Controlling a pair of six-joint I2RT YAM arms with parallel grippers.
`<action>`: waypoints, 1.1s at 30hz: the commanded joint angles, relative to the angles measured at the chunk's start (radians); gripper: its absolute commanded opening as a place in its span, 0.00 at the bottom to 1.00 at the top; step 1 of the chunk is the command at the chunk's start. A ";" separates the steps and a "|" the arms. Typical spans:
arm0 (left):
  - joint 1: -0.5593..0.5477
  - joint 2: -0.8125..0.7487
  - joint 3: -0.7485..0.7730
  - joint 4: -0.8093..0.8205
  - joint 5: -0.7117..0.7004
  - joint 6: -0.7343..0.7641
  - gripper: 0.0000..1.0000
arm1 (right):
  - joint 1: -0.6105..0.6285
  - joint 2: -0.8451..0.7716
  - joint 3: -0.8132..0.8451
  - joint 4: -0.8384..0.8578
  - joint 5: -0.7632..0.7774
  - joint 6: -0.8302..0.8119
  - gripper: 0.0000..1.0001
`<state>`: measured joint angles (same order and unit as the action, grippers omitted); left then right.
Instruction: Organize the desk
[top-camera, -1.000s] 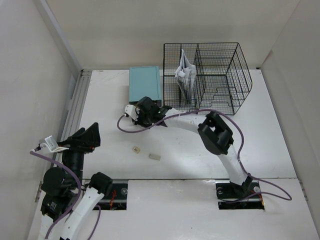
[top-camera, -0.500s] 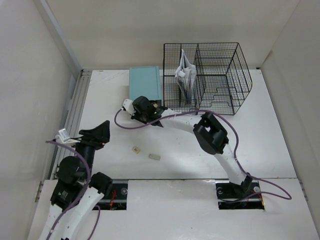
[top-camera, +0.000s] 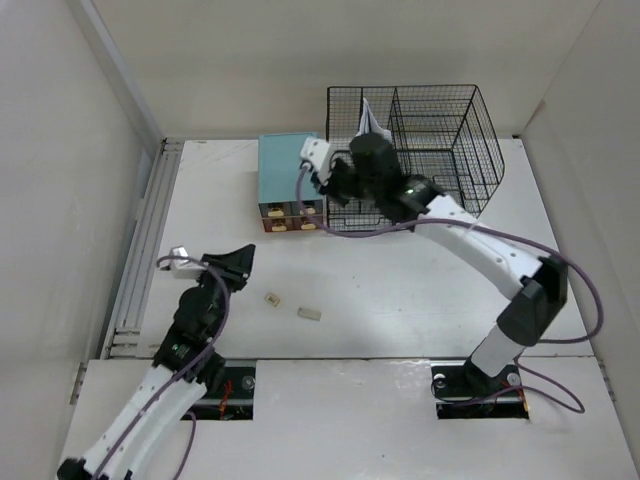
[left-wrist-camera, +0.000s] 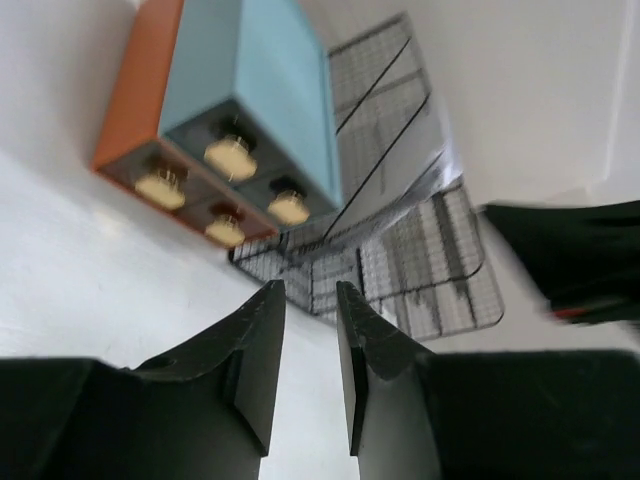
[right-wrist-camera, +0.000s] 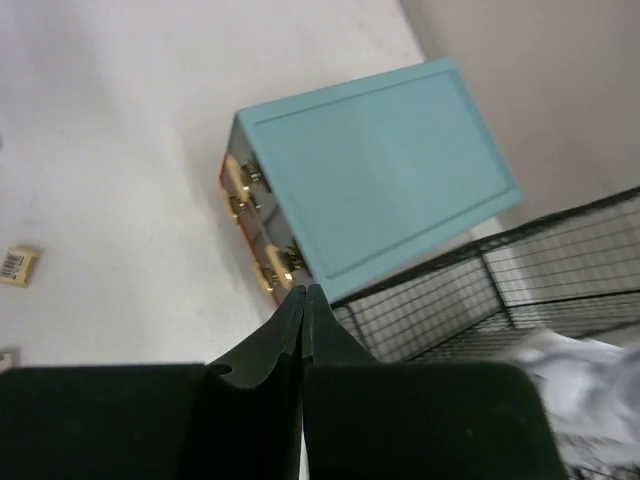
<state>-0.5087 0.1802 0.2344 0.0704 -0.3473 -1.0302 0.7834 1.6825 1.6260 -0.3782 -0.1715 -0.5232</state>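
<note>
The desk (top-camera: 420, 290) is a white tabletop with pale walls around it and a ribbed rail (top-camera: 140, 260) on its left. My left gripper (top-camera: 243, 257) hovers over the near-left part, pointing toward the teal-topped drawer box (top-camera: 288, 168). In the left wrist view its jaws (left-wrist-camera: 310, 292) stand a narrow gap apart with nothing between them. My right gripper (top-camera: 335, 188) hangs between the drawer box and the black wire rack (top-camera: 440, 150). Its fingers (right-wrist-camera: 303, 292) are pressed together and empty above the box's (right-wrist-camera: 370, 170) corner.
The drawer box shows brass knobs (left-wrist-camera: 230, 155) on its dark front. A small labelled tag (top-camera: 271, 298) and a pale block (top-camera: 309, 314) lie on the desk near the front. Papers (right-wrist-camera: 575, 385) stand in the rack's left section. The right arm's cable (top-camera: 500, 240) arcs over the desk.
The right arm swung up and right from the drawer box's front to the rack's near corner. The left arm reached forward and right, and its jaws narrowed.
</note>
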 joint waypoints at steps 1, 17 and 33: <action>0.027 0.262 -0.096 0.427 0.158 -0.094 0.24 | -0.078 -0.090 -0.018 -0.036 -0.219 0.040 0.00; 0.067 1.295 0.118 1.100 0.297 -0.162 0.65 | -0.323 -0.285 -0.159 0.038 -0.661 0.095 0.43; -0.004 1.690 0.200 1.353 0.156 -0.311 0.56 | -0.332 -0.346 -0.219 0.084 -0.723 0.114 0.42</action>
<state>-0.4992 1.8465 0.4049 1.2625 -0.1272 -1.3151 0.4568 1.3621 1.4158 -0.3473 -0.8497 -0.4179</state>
